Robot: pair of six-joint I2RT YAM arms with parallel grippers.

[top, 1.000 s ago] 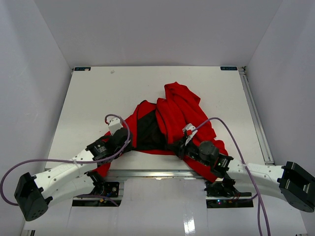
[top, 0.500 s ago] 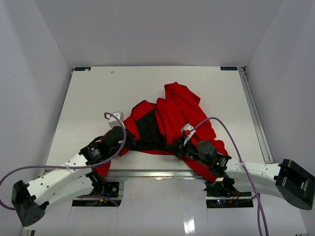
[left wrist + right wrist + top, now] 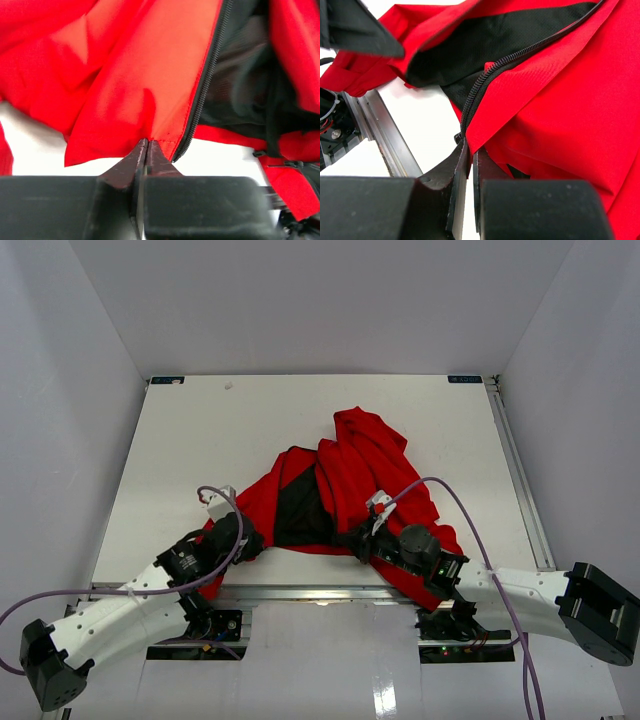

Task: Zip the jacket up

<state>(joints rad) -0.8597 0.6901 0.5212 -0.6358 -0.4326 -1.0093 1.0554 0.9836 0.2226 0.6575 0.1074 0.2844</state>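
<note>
1. Hem (image 3: pixel 115 150) of jacket (image 3: pixel 360 460), beside zipper (image 3: pixel 202 95), clenched in left gripper (image 3: pixel 146 146); shallow pinch, fabric could slip free.
2. Jacket lies bunched, unzipped, centre-near on table (image 3: pixel 180 440).
3. Opposite side clamped in right gripper (image 3: pixel 470 150); uneven pull could misalign zipper halves.

On desk (image 3: pixel 190 440): jacket (image 3: pixel 355 475) heaped, centre to near edge. My left end effector (image 3: pixel 146 143) at its near-left hem corner, just left of zipper (image 3: pixel 202 95). My right end effector (image 3: pixel 470 146) at near-right hem, beside zipper's lower end.
</note>
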